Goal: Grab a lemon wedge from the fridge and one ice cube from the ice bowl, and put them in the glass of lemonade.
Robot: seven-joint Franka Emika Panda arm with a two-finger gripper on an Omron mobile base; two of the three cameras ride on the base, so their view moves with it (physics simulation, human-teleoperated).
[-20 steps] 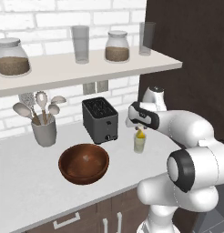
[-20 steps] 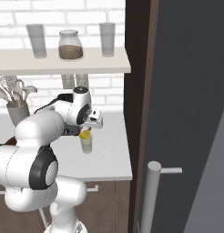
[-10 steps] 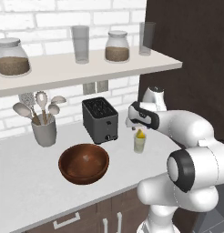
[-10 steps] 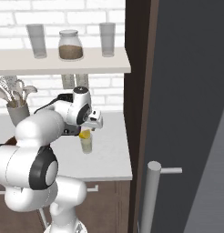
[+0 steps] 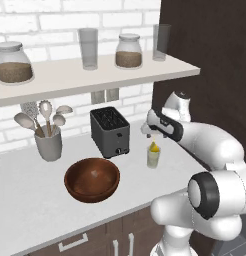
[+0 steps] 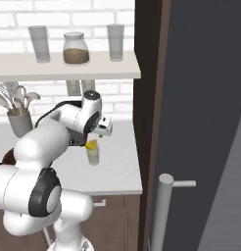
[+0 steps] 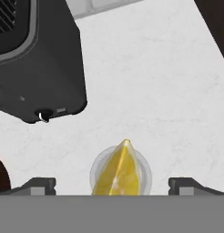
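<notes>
Lemon wedge (image 7: pixel 120 170) perches in the glass of lemonade (image 5: pixel 153 156) beneath the wide-open gripper (image 7: pixel 113 185); a careless retreat could topple both.

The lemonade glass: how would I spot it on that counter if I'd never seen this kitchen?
Find the black toaster against the white brick wall, below the shelf. Just to its right on the pale counter stands the glass of lemonade, under the robot's open gripper. Unlike the tall grey glasses on the shelf, it is short, holds pale yellow liquid, and has a yellow lemon wedge poking out.
</notes>
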